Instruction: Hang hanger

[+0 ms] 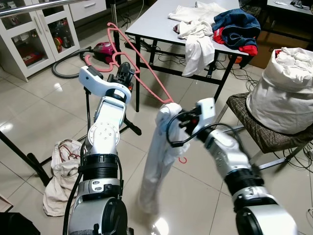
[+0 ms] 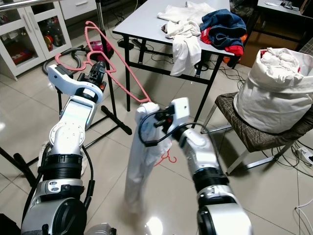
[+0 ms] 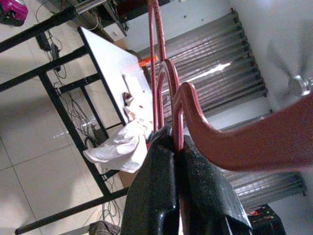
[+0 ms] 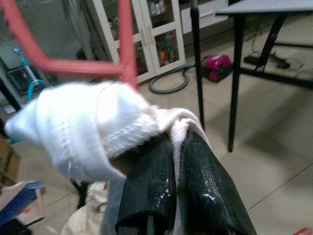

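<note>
Left eye view: left gripper (image 1: pixel 125 70) raised at far left, fingers clamped on pink hanger (image 1: pixel 142 58) near its hook end. Hanger slopes down right to white garment (image 1: pixel 159 156), which drapes from its lower end toward floor. Right gripper (image 1: pixel 172 128) at centre, fingers pinched on garment's top. Table (image 1: pixel 156 22) with clothes beyond; chair (image 1: pixel 259 129) with bag at right.

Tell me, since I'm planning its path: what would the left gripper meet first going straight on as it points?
Probably the shutters or wall beyond the table; the left gripper, shut on the pink hanger, points toward it, though depth is unclear.
</note>
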You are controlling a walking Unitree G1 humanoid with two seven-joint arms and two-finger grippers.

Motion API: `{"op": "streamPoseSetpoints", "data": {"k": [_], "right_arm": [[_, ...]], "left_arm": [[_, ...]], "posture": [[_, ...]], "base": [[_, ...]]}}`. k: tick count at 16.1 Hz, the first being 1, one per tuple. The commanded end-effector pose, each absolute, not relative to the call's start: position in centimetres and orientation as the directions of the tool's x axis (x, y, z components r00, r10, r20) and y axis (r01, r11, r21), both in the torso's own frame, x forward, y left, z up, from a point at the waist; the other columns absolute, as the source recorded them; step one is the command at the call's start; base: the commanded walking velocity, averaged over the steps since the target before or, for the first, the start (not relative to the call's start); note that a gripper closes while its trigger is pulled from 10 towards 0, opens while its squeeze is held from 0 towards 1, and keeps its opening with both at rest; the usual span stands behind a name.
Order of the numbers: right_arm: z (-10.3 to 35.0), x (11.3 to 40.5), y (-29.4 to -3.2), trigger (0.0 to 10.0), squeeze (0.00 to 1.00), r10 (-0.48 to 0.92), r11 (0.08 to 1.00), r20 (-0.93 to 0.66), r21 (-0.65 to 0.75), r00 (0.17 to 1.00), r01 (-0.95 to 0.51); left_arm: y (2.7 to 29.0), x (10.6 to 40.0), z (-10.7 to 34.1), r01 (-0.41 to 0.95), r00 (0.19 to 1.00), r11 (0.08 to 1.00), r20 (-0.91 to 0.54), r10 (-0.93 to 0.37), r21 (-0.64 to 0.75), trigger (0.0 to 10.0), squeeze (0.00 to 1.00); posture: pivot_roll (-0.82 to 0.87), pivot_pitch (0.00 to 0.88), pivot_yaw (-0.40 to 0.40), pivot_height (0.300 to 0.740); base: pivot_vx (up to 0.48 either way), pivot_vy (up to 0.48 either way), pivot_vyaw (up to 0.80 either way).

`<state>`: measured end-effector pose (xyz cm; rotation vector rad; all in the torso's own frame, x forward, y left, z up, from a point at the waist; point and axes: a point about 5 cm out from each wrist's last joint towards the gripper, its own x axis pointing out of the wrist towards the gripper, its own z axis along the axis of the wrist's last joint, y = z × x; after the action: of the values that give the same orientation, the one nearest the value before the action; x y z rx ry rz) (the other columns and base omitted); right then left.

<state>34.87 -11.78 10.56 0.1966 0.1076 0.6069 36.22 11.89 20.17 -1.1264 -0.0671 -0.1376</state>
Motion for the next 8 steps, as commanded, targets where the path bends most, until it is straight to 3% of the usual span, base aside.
{"op": "streamPoseSetpoints", "data": {"k": [1, 5, 7, 8], "right_arm": [[11.8, 35.2, -12.7, 10.0, 0.0, 0.56, 0.814, 0.002, 0.188, 0.829, -0.55], [12.3, 35.5, -15.0, 10.0, 0.0, 0.521, 0.835, 0.01, 0.2, 0.854, -0.512], [13.3, 35.1, -15.6, 10.0, 0.0, 0.591, 0.777, 0.034, 0.244, 0.806, -0.58], [13.4, 35.5, -16.6, 10.0, 0.0, 0.554, 0.807, 0.028, 0.23, 0.832, -0.544]], "left_arm": [[8.7, 35.4, 18.8, 0.124, 0.988, 0.335, 0.084, -0.131, -0.934, 10.0, 0.0], [8.8, 35.4, 18.5, 0.114, 0.989, 0.343, 0.074, -0.126, -0.932, 10.0, 0.0], [9.0, 35.5, 18.1, 0.102, 0.991, 0.352, 0.062, -0.123, -0.93, 10.0, 0.0], [9.1, 35.6, 18.0, 0.096, 0.991, 0.355, 0.057, -0.118, -0.93, 10.0, 0.0]], "posture": [[0.07, 0.0, -0.05, 0.74], [0.07, 0.0, -0.05, 0.74], [0.06, 0.0, -0.048, 0.74], [0.06, 0.0, -0.045, 0.74]], "base": [[0.0, 0.0, 0.0], [0.0, 0.0, 0.0], [0.0, 0.0, 0.0], [0.0, 0.0, 0.0]]}}
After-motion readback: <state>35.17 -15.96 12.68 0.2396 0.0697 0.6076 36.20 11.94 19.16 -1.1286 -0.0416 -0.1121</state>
